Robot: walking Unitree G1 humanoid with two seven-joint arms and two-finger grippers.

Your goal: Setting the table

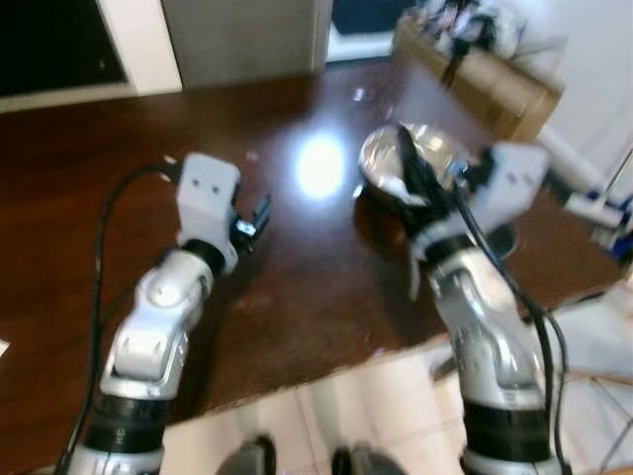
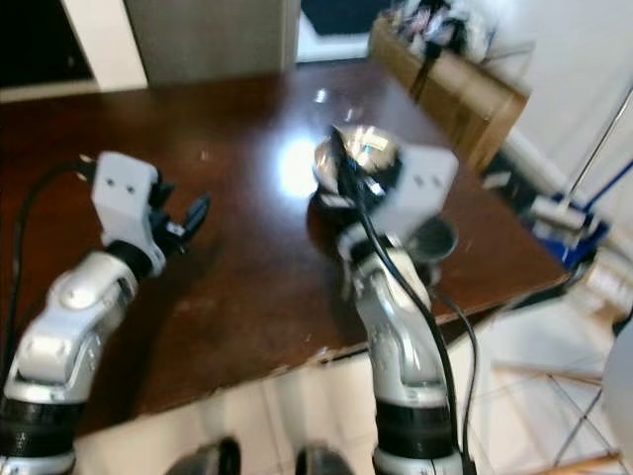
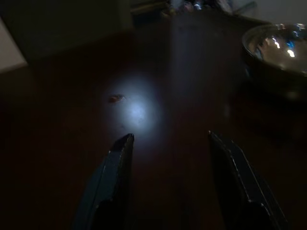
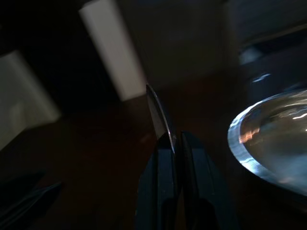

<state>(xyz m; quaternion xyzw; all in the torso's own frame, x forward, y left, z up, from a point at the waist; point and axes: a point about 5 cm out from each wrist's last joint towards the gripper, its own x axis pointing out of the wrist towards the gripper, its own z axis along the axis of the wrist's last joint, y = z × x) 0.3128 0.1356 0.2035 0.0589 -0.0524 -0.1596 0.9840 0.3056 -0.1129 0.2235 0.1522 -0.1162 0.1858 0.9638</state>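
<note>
The right gripper (image 4: pixel 175 143) is pinched shut on a thin metal spoon over the table (image 1: pixel 297 287) beside the shiny bowl (image 1: pixel 420 153); it looks stiff, slippery, best gripped flat-on, while the left gripper (image 3: pixel 168 143) hovers open.

A dark wooden table (image 1: pixel 297 287) carries a shiny metal bowl (image 1: pixel 420 158).
</note>
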